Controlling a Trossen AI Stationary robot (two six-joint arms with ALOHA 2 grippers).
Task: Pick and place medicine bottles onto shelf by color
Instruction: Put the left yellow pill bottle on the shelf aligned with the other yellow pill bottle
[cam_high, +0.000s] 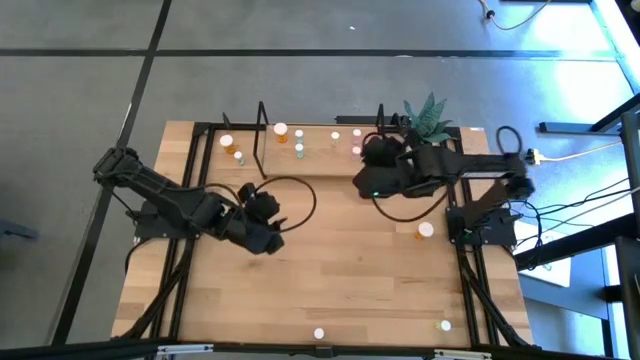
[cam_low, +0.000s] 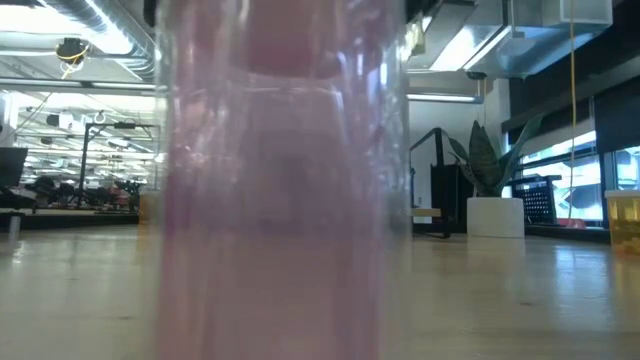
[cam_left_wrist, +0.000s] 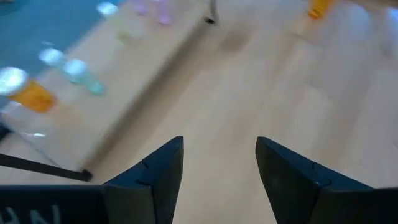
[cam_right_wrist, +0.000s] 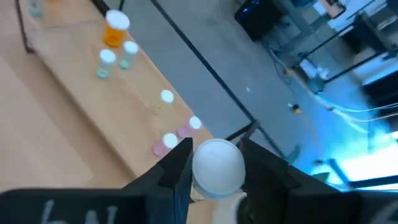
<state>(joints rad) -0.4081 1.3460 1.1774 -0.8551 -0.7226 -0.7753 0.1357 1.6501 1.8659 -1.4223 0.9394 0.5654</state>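
Note:
The shelf (cam_high: 318, 143) stands along the table's far edge and bears several medicine bottles: orange (cam_high: 281, 130), green (cam_high: 238, 157) and pink (cam_high: 357, 150). My right gripper (cam_high: 374, 150) hangs over the shelf's right end, shut on a white-capped bottle (cam_right_wrist: 217, 167) whose body is hidden. In its wrist view, pink bottles (cam_right_wrist: 166, 144) stand on the shelf board (cam_right_wrist: 81, 93) just beyond the fingers. My left gripper (cam_left_wrist: 219, 168) is open with nothing between its fingers, above the bare table left of centre (cam_high: 265, 205). An orange bottle (cam_high: 425, 230) stands on the table at the right. My right gripper pinches the bottle between its two fingers (cam_right_wrist: 177, 165), which sit on either side of it at the white cap (cam_right_wrist: 217, 163). The fingers slant down toward the table's far edge. The cap faces the wrist camera, and the fingers hide the body. The bottle is lifted clear of the shelf.
A potted plant (cam_high: 428, 115) stands at the far right, beside the right arm. Two bottles stand at the near edge (cam_high: 319, 334) (cam_high: 446, 325); the pink one (cam_low: 280, 180) fills the low view. Black upright loops (cam_high: 262, 125) rise from the shelf. The table's middle is bare wood.

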